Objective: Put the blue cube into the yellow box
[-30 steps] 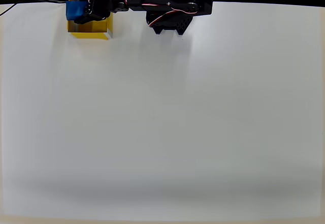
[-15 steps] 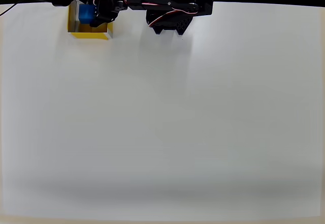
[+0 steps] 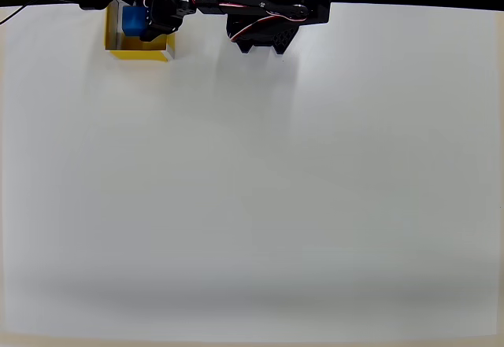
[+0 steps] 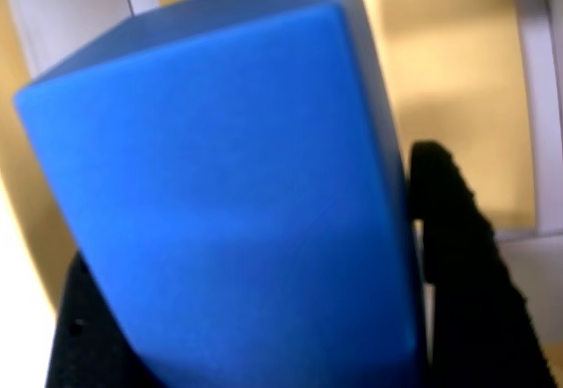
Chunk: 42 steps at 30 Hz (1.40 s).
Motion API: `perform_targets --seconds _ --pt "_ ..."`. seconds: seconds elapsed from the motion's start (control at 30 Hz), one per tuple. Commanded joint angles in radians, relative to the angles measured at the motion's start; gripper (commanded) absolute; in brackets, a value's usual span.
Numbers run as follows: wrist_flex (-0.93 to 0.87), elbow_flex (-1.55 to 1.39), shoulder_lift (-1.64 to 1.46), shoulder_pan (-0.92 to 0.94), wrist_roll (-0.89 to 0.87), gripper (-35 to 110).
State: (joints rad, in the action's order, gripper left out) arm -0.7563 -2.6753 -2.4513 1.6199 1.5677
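In the overhead view the gripper (image 3: 140, 26) grasps the cube (image 3: 134, 20) above the box (image 3: 140, 49), which sits at the counter's (image 3: 252, 190) far left corner. In the wrist view black fingers (image 4: 457, 256) flank the cube (image 4: 237, 203) over the box's yellow floor (image 4: 457, 89).

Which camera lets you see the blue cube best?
The wrist view: the blue cube looks huge there, between black fingers. In the overhead view it is a tiny block over the yellow box.
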Motion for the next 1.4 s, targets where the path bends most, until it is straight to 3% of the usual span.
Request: perform_targets --seconds 0.0,0.2,0.6,0.77,0.93,1.07,1.37 --pt "0.051 0.021 -0.018 0.032 0.003 17" --pt "0.06 0.014 -0.017 0.032 0.008 31" --pt "0.032 0.031 -0.071 0.034 0.029 32" --pt "-0.245 0.209 -0.137 0.035 0.06 32" --pt "-0.543 0.445 -0.127 0.014 0.1 12" --pt "-0.67 0.601 -0.107 -0.101 0.083 0" --pt "-0.693 0.773 -0.1 -0.499 -0.008 0"
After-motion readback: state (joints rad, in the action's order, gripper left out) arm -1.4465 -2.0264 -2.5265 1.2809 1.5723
